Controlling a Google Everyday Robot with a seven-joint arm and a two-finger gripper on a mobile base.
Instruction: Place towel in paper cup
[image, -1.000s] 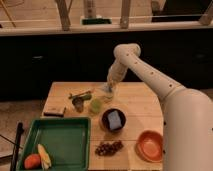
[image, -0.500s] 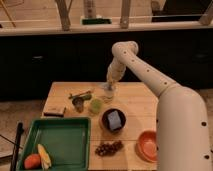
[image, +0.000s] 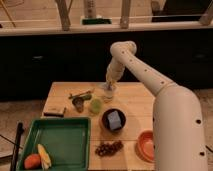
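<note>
The paper cup (image: 109, 93) is short and whitish and stands at the back middle of the wooden table (image: 135, 107). My gripper (image: 108, 84) points down right above its rim, at the end of the white arm (image: 150, 80). A pale grey-blue bit of the towel (image: 108, 89) shows at the cup's mouth under the gripper. I cannot tell whether the towel is held or lies loose in the cup.
A green cup (image: 95, 105) and a dark metallic cup (image: 78, 103) stand left of the paper cup. A black bowl (image: 106, 125) holds a light-blue rectangle (image: 114, 120). Grapes (image: 108, 148), an orange bowl (image: 146, 146) and a green tray (image: 60, 140) with fruit are in front.
The gripper has stayed over the paper cup. The arm's elbow has stayed in about the same place. Less pale cloth shows beside the cup than a second ago.
</note>
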